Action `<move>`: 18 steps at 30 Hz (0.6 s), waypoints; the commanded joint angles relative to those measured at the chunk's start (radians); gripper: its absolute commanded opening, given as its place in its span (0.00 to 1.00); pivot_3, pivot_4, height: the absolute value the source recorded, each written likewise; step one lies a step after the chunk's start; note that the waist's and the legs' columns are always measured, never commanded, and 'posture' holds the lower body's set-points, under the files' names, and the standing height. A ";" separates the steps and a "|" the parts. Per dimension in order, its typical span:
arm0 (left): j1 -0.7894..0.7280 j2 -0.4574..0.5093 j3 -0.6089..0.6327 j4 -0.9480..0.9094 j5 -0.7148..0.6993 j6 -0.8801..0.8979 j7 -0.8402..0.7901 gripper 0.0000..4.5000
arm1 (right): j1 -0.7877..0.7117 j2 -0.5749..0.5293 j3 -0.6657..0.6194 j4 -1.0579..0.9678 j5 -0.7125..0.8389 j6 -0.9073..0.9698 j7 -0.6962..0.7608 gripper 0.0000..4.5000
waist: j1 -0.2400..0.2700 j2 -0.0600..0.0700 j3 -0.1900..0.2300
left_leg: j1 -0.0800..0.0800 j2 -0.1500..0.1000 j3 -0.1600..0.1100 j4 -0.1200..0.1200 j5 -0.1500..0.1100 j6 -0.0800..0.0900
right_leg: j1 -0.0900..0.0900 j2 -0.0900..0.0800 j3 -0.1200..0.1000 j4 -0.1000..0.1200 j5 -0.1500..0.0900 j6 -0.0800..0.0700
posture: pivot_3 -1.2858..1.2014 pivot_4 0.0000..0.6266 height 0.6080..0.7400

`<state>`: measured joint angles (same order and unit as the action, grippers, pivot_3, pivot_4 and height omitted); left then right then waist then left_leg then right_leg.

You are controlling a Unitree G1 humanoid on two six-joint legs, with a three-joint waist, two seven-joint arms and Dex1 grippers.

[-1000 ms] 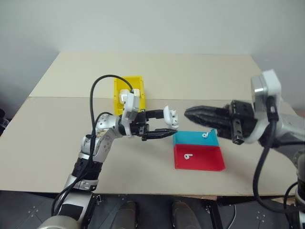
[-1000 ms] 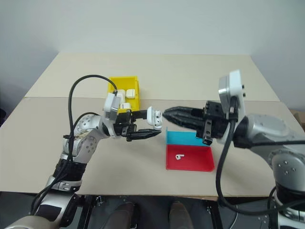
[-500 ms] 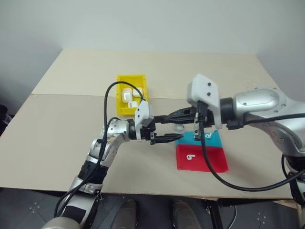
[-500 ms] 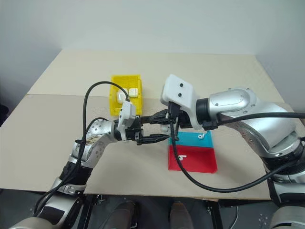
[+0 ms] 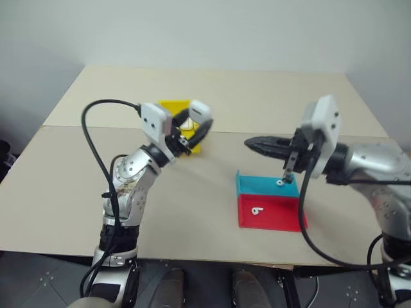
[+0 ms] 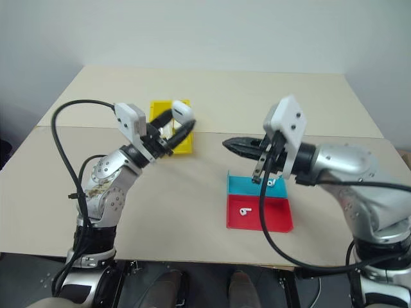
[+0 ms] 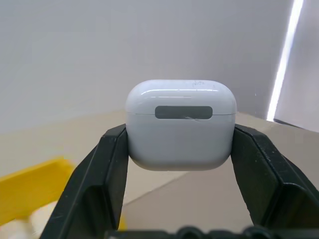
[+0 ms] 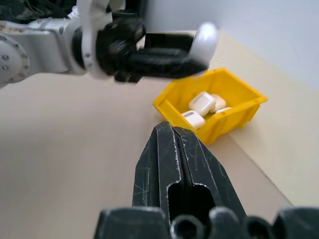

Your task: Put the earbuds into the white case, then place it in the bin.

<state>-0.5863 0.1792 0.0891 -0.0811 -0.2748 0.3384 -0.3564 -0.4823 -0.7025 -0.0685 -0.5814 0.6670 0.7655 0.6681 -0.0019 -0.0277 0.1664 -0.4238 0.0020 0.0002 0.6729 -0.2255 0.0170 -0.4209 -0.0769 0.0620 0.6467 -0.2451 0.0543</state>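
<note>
The white case (image 7: 180, 124) is pinched between the two black fingers of the left gripper (image 5: 194, 126), its lid closed, and is held in the air at about ten o'clock of the scene, high up and to one side of the yellow bin (image 6: 180, 142) that stands on the beige surface (image 5: 192, 192). Several similar white cases (image 8: 202, 102) are already seen lying inside the bin. The right gripper (image 5: 253, 144) is held near the centre of the scene, level and pointing towards the left arm, with its fingers pressed together and nothing between them. At about four o'clock of the scene two flat trays lie touching on the surface: a blue tray (image 5: 257, 186), on which one earbud (image 5: 280, 183) is seen, and below it a red tray (image 5: 282, 215), on which a second earbud (image 5: 256, 210) is seen. Whether anything sits inside the held case cannot be told, since its lid is shut. With both earbuds visible on the trays, the first step appears not to have been done for these two, yet the case is already being carried towards the bin. What is judged to be left is the release of the case into the bin; the earbuds on the trays remain unloaded.
</note>
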 commanded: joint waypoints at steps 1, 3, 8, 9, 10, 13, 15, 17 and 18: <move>-0.057 -0.042 0.029 0.083 0.042 -0.052 0.123 0.62 | -0.028 0.045 0.031 -0.050 -0.052 -0.038 -0.078 0.01 | 0.001 0.000 0.000 | 0.000 0.000 0.000 0.000 0.000 0.000 | 0.000 0.000 0.000 0.000 0.000 0.000 | 0.52 0.24 1.00; -0.088 -0.054 0.032 0.148 0.057 -0.076 0.150 0.62 | -0.035 0.061 0.051 -0.051 -0.074 -0.037 -0.094 0.01 | 0.002 0.000 0.000 | 0.000 0.000 0.000 0.000 0.000 0.000 | 0.000 0.000 0.000 0.000 0.000 0.000 | 0.52 0.24 1.00; -0.182 -0.060 0.016 0.355 0.110 -0.165 0.185 0.62 | -0.025 0.067 0.067 -0.073 -0.095 -0.038 -0.101 0.01 | 0.010 0.000 0.000 | -0.001 -0.001 0.000 0.000 0.000 0.000 | 0.000 0.000 -0.001 -0.001 0.000 0.000 | 0.52 0.24 1.00; -0.199 -0.060 0.014 0.394 0.114 -0.181 0.180 0.62 | -0.020 0.064 0.069 -0.076 -0.100 -0.040 -0.100 0.01 | 0.011 0.000 0.000 | -0.001 -0.002 0.000 0.000 0.000 0.000 | 0.000 0.000 -0.001 -0.001 0.000 0.000 | 0.52 0.24 1.00; -0.217 -0.059 0.011 0.437 0.127 -0.206 0.184 0.62 | -0.018 0.062 0.073 -0.077 -0.107 -0.040 -0.100 0.01 | 0.011 0.000 0.000 | -0.001 -0.002 0.000 0.000 0.000 0.000 | 0.000 0.000 -0.001 -0.001 0.000 0.000 | 0.52 0.24 1.00; -0.269 -0.044 0.002 0.576 0.160 -0.257 0.181 0.69 | -0.017 0.069 0.081 -0.082 -0.121 -0.036 -0.114 0.00 | 0.012 0.000 0.000 | -0.001 -0.002 0.000 0.000 0.000 0.000 | 0.000 0.000 -0.001 -0.001 0.000 0.000 | 0.52 0.24 1.00; -0.286 -0.037 -0.002 0.633 0.170 -0.287 0.171 0.83 | -0.012 0.075 0.080 -0.089 -0.122 -0.033 -0.125 0.00 | 0.010 0.000 0.000 | -0.001 -0.002 0.000 0.000 0.000 0.000 | 0.000 0.000 -0.001 -0.001 0.000 0.000 | 0.52 0.24 1.00; -0.269 -0.037 0.002 0.616 0.152 -0.322 0.137 0.97 | 0.000 0.091 0.075 -0.099 -0.110 -0.027 -0.137 0.00 | 0.007 0.000 0.000 | -0.001 -0.002 0.000 0.000 0.000 0.000 | 0.000 0.000 -0.001 -0.001 0.000 0.000 | 0.52 0.24 1.00; -0.244 -0.032 -0.003 0.580 0.143 -0.350 0.105 0.99 | 0.012 0.111 0.061 -0.104 -0.081 -0.017 -0.147 0.00 | 0.006 0.000 0.000 | -0.001 -0.002 0.000 -0.001 0.000 0.000 | 0.000 0.000 -0.001 -0.001 0.000 0.000 | 0.52 0.24 1.00</move>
<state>-0.8353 0.1384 0.0910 0.5576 -0.1213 0.0467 -0.2119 -0.4798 -0.6069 0.0217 -0.6407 0.5615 0.7557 0.5375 0.0039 -0.0278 0.1664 -0.4245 0.0007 -0.0001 0.6718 -0.2255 0.0170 -0.4215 -0.0770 0.0610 0.6458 -0.2451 0.0542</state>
